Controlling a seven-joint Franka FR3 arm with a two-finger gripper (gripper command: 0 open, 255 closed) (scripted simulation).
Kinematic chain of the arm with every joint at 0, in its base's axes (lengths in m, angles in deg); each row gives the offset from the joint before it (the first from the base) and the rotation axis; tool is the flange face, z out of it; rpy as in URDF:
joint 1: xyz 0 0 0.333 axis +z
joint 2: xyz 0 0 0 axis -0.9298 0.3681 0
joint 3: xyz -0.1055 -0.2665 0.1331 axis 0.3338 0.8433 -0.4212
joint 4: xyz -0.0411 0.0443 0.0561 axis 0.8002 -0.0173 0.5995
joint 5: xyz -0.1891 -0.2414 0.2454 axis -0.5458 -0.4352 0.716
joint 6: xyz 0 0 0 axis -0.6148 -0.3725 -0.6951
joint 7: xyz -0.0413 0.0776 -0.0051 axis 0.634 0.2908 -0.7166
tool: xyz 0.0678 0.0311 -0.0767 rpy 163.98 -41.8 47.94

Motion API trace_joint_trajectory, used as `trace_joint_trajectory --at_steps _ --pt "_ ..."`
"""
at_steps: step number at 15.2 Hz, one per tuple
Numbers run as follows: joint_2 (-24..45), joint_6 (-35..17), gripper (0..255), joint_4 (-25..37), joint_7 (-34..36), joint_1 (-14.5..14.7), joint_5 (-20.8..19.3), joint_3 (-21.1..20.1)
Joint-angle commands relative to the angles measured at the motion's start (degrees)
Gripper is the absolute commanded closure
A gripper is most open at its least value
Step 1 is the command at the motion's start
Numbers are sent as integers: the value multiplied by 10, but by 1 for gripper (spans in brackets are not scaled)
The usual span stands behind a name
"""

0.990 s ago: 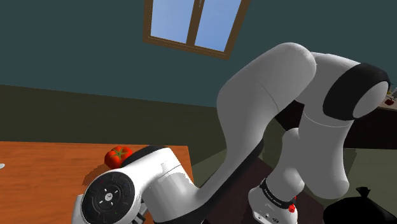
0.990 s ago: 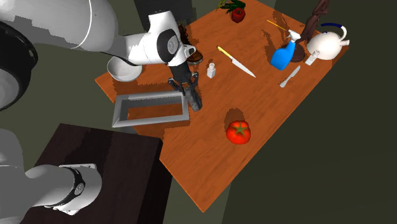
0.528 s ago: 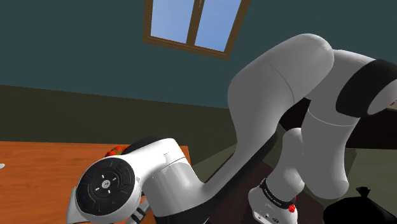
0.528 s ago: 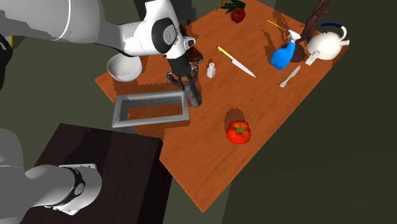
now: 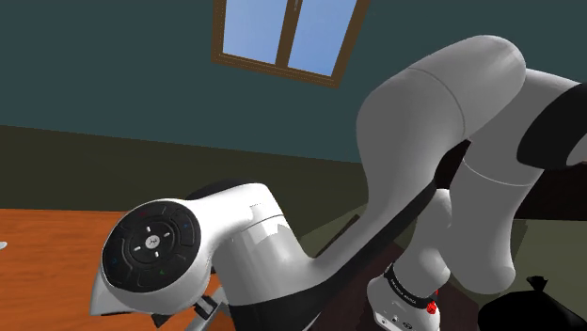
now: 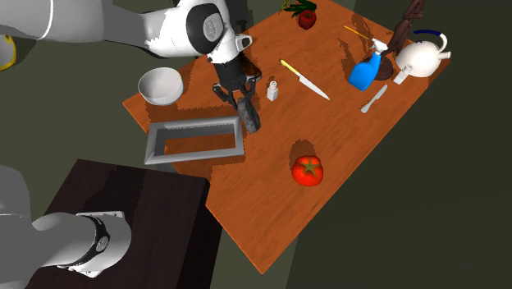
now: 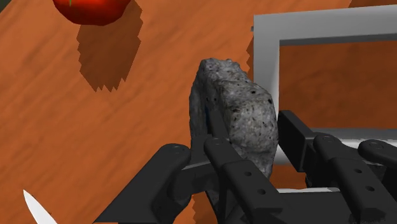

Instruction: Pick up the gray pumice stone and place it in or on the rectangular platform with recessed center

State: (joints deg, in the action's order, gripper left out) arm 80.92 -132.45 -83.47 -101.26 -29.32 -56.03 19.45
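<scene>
Wrist view shows the grey pumice stone (image 7: 238,118) clasped between the jaws.

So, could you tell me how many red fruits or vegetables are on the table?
2. A tomato lies right of the grey platform in the second exterior view; a smaller leafy red one sits at the table's top edge. The arm may hide others.
</scene>
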Motion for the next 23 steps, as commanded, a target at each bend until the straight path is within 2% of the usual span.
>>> trace_joint_trajectory --at_steps 1,8,16,23 --pt "-10 11 255 4 -7 -1 8 -3" --pt "-37 47 255 20 -32 -4 30 -9" --pt "-186 61 255 -109 -12 20 106 -46" --pt "-309 102 255 -184 0 65 186 -73"
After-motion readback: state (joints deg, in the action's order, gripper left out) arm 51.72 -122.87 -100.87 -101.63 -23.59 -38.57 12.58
